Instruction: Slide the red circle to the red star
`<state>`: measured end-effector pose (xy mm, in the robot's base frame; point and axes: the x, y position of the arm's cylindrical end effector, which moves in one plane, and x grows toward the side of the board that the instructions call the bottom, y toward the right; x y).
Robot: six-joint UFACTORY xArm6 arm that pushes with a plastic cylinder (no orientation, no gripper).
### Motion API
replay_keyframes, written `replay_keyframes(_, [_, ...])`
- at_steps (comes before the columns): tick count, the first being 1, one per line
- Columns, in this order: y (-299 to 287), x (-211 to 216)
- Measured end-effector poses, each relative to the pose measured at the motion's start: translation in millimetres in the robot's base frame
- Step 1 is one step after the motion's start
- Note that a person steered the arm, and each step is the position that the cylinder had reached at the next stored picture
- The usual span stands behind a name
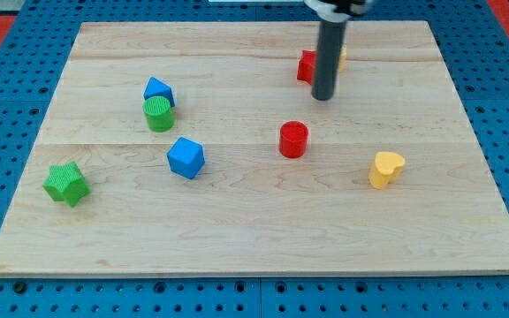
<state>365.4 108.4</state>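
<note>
The red circle (293, 140) stands near the middle of the wooden board (254, 238). The red star (307, 67) lies toward the view's top, partly hidden behind my rod. My tip (323, 96) rests on the board just below and right of the red star, and above and slightly right of the red circle, apart from it.
A yellow block (340, 58) peeks out right of the rod at the top. A yellow heart-like block (385, 169) lies at the right. A blue cube (186, 157), a green cylinder (158, 114) touching a blue block (158, 90), and a green star (65, 183) lie at the left.
</note>
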Motion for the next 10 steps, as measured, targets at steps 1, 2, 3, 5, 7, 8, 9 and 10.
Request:
replay_keyframes(1, [-1,44])
replay_keyframes(2, [-27,91])
replay_keyframes(3, [-49,122])
replay_keyframes(5, [-83,81])
replay_keyframes(7, [-3,60])
replay_keyframes(8, [5,44])
replay_keyframes(9, [4,20])
replay_keyframes(10, [4,-2])
